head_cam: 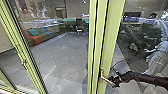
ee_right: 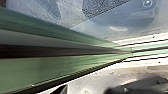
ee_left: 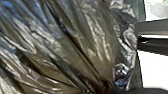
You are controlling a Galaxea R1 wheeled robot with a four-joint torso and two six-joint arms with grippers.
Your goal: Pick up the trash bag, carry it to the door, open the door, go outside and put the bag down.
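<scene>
My right gripper (head_cam: pixel 116 81) is at the metal handle (head_cam: pixel 104 78) on the light green door frame (head_cam: pixel 111 37) in the head view; whether it touches the handle I cannot tell. In the right wrist view, the green door frame (ee_right: pixel 32 71) runs lengthwise with a dark seam along it. Shiny dark plastic of the trash bag (ee_left: pixel 62 47) shows large in the left wrist view. Its folds draw together at my left gripper (ee_left: pixel 106 88), which is shut on the gathered plastic.
Beyond the glass lies a paved floor (head_cam: pixel 65 55) with an orange, green and blue sofa (head_cam: pixel 37 36) and a white chair (head_cam: pixel 79 30). Another green frame post (head_cam: pixel 23 58) slants down at left. Dark green foliage (head_cam: pixel 147 33) shows at right behind glass.
</scene>
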